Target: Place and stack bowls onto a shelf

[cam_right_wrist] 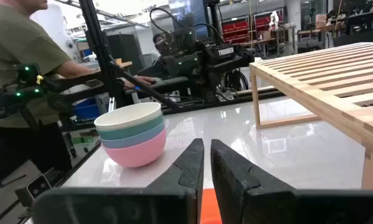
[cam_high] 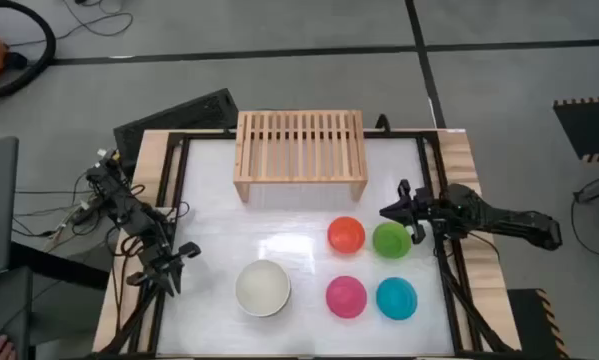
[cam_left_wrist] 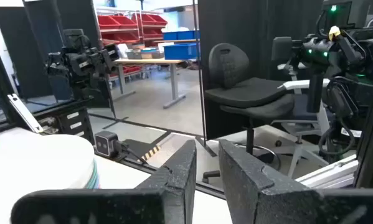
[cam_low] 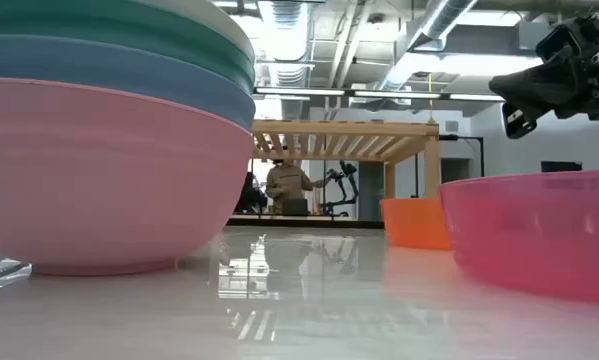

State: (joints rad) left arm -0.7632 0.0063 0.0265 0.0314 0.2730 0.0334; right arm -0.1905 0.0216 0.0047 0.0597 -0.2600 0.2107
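The high view looks straight down on the whole surface. The low view sits at surface level, very near the stacked bowls, facing the shelf, which both share.

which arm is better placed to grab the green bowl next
Right. The right tool hovers beside the green bowl on the right half of the table; the left tool waits beyond the nested big bowls.
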